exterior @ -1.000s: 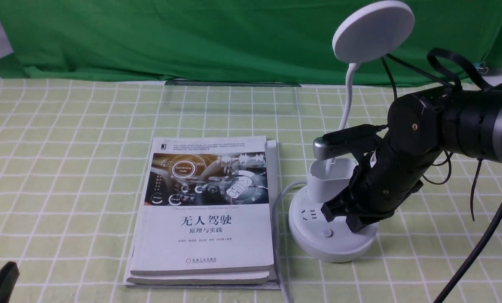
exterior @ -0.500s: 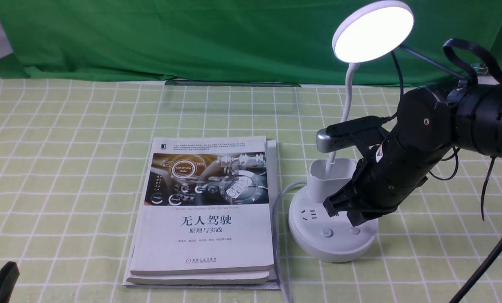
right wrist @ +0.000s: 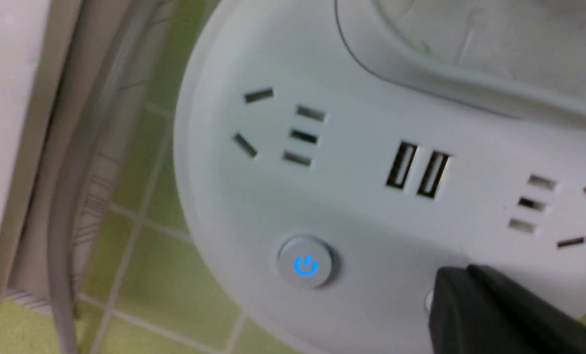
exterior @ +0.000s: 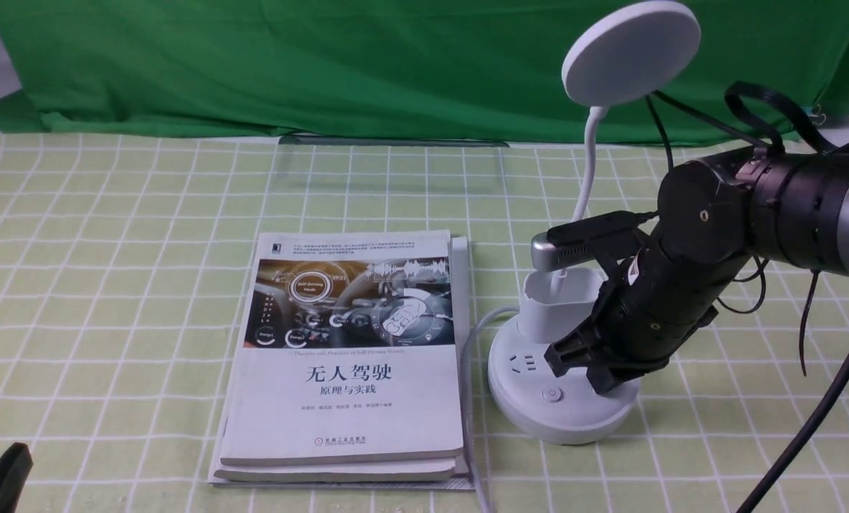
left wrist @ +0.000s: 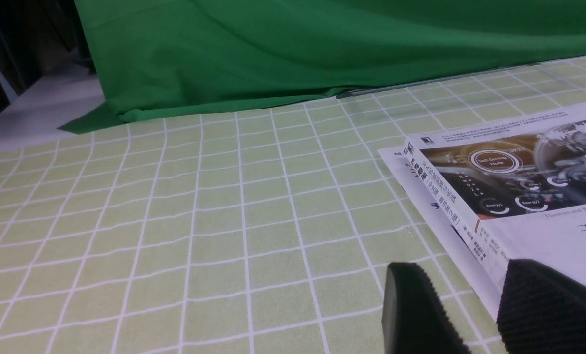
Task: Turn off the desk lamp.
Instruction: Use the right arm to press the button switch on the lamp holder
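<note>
- Right tool (exterior: 601,385) sits at the end of the black right arm (exterior: 773,206), which comes in from the right edge, bends at the wrist and slants down and leftward over the white desk lamp (exterior: 563,413).
- Its black fingers (right wrist: 494,314) are pressed together. The right wrist view shows them as one dark wedge with only a thin seam, pinching nothing.
- The tip rests on the top face of the lamp's round base (right wrist: 371,211), over a small second button (right wrist: 428,301) whose pale rim just shows at the tip's edge.
- Just beside the tip, and uncovered, is a round button with a blue-lit power mark (right wrist: 305,265).
- The lamp stands on the right half of the bench (exterior: 111,285), which is covered in yellow-green checked cloth. Its thin bent neck (exterior: 587,171) rises from the white cup holder (exterior: 560,303) to the flat disc head (exterior: 631,51), which is dull grey-white with no glow.
- Left tool (exterior: 1,477) is held above the cloth at the near left corner, well apart from the lamp. Its ribbed jaws are spread with a gap between them, holding nothing (left wrist: 462,295).
- A stack of white-covered books (exterior: 346,399) lies just left of the base, with a white cord (exterior: 467,342) running between them.
- Bare cloth lies to the front and right of the base, and a green fabric backdrop (exterior: 325,64) closes the far edge.
</note>
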{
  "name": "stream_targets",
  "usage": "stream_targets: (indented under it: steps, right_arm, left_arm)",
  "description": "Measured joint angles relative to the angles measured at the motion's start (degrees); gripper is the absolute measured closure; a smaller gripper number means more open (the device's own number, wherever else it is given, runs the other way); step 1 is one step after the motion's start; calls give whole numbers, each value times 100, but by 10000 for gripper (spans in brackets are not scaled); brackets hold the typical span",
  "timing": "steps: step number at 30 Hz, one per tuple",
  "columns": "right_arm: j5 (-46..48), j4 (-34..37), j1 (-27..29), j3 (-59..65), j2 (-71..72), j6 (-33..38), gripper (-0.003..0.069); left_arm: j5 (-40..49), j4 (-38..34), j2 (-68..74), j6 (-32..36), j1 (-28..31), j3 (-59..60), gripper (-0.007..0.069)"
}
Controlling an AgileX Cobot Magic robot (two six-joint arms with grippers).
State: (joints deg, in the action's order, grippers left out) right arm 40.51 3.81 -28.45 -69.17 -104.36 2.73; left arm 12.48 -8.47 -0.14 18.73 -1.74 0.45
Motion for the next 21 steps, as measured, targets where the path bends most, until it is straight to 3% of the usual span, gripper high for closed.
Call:
stream_targets:
  steps: [10, 21]
  right_arm:
    - [11, 0, 0, 0, 413, 0, 615]
    - [-30, -5, 0, -25, -187, -5, 615]
  left_arm:
    - [0, 0, 0, 0, 0, 0, 382]
    - [0, 0, 0, 0, 0, 0, 382]
